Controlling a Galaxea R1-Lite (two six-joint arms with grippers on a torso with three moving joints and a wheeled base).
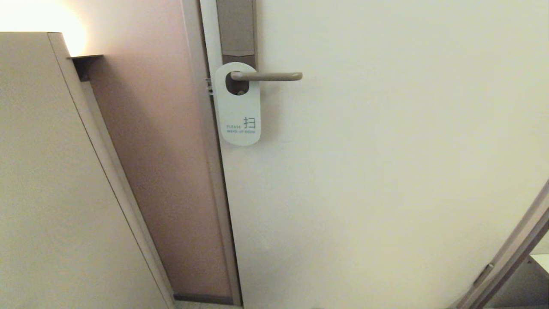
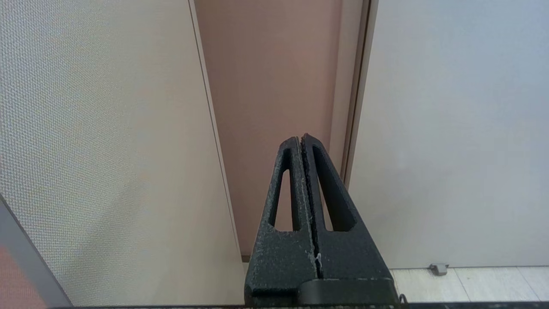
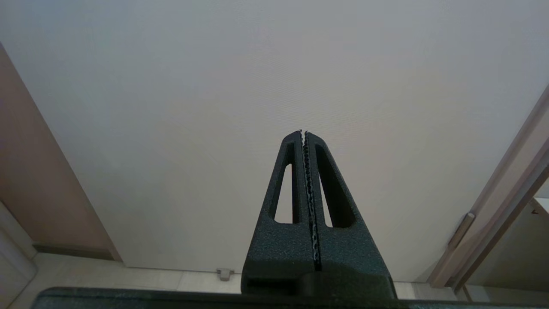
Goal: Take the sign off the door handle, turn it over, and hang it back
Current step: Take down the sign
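The sign (image 1: 238, 116) hangs by its oval hole on the door handle (image 1: 270, 77), white face out, reading "PLEASE MAKE UP ROOM". The handle is a slim beige-grey lever on a tall grey-brown lock plate (image 1: 236, 30). Neither gripper shows in the head view. In the left wrist view my left gripper (image 2: 300, 138) is shut and empty, low down, facing the pink wall strip beside the door. In the right wrist view my right gripper (image 3: 303, 132) is shut and empty, low down, facing the bare white door (image 3: 257, 86). The sign and handle do not show in either wrist view.
A beige cabinet or wall panel (image 1: 47, 171) stands on the left with a lamp glow above it. A pink wall strip (image 1: 163, 171) and the door frame (image 1: 210, 171) lie between it and the door. A second frame edge (image 1: 510, 253) is at the lower right. A small door stop (image 3: 224, 273) sits on the floor.
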